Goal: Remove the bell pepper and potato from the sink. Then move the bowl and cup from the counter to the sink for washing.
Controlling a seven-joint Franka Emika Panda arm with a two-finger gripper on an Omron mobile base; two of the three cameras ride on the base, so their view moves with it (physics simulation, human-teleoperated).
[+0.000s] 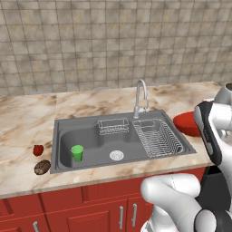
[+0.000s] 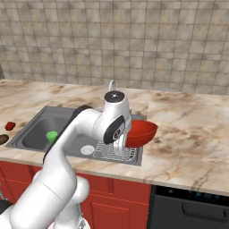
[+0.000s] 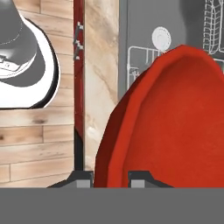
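the bell pepper [image 1: 38, 150] and the potato [image 1: 42, 166] are both lying out on the marble counter [image 1: 27, 122] just left of the sink [image 1: 90, 136], so the first half of the job is looking done, and the green cup [image 1: 77, 153] is already standing upright in the left end of the basin, near the round drain [image 1: 116, 155]. what is remaining, as i judge it, is the red bowl [image 2: 141, 132]: the gripper [image 3: 111, 177] is pinching its rim, one dark fingertip [image 3: 83, 177] outside the wall and the other inside, and the bowl is hanging tilted over the counter edge just right of the sink, lifted clear of the stone in the right base view, with the wire dish rack [image 1: 158, 136] and the curved chrome faucet [image 1: 141, 97] close by. it is needing only a carry leftward and a lowering into the basin. the counter is running in beige veined marble under a tan tiled wall [image 1: 113, 41], with red cabinet doors [image 1: 104, 213] below it, a dark appliance front [image 2: 192, 210] to the right, and pale wood flooring [image 3: 35, 140] showing beneath the hand
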